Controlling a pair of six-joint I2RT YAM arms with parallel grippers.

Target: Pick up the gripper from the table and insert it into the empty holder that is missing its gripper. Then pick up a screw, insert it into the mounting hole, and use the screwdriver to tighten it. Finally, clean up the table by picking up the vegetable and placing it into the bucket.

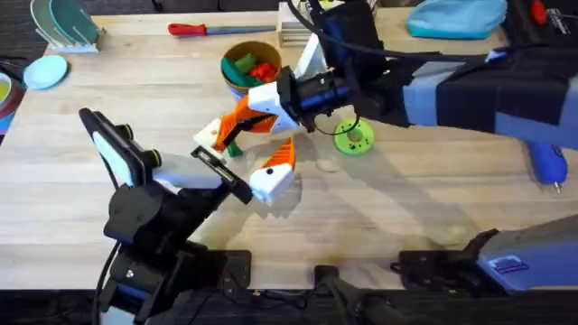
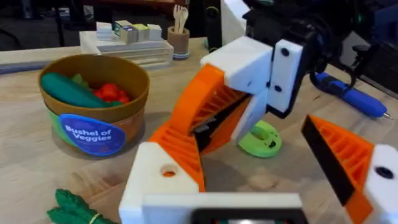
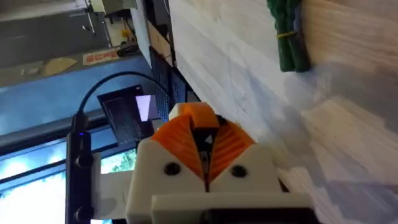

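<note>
From above, the right tool (image 1: pixel 242 116) reaches across the middle of the bench (image 1: pixel 433 199) and lies over the left tool (image 1: pixel 248 153), which points up from the lower left; the bucket (image 1: pixel 250 63) stands beyond them, holding green and red toy pieces; a lime-green disc (image 1: pixel 354 137) lies just beside the right arm; a red-handled screwdriver (image 1: pixel 206 29) lies at the far edge; the vegetable (image 1: pixel 229 144) shows as a dark-green sliver between the two tools.

The left wrist view adds detail: the left tool (image 2: pixel 261 180) is spread wide, one white-and-orange finger (image 2: pixel 171 165) on each side; the right tool (image 2: pixel 214 118), clenched, has its orange tips closed around the left-hand finger; the bucket (image 2: pixel 93 106) carries a blue label; the vegetable (image 2: pixel 74 208) lies on the bench near the left tool.

The right wrist view shows the right tool (image 3: pixel 203 140) clenched, its pads (image 3: pixel 233 143) closed on the left tool's finger; the vegetable (image 3: pixel 288 34), bound by a yellow band, lies apart on the wood.
</note>
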